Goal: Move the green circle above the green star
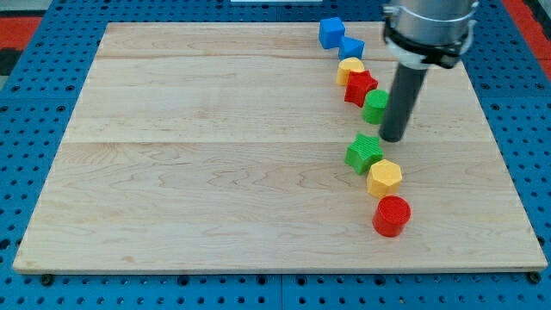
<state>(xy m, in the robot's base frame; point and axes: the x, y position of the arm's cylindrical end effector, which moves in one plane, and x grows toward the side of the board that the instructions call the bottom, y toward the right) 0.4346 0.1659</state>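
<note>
The green circle (374, 106) stands at the view's right, just below a red star (360, 87). The green star (363, 153) lies a short way below the circle, with a small gap between them. My tip (393, 138) is down on the board just right of the green circle and above-right of the green star. The rod hides the circle's right edge, so I cannot tell whether it touches it.
A yellow heart (349, 70), a blue triangle (350, 48) and a blue cube (331, 32) run up from the red star. A yellow hexagon (385, 177) and a red cylinder (392, 215) lie below the green star. The board's right edge (508, 164) is near.
</note>
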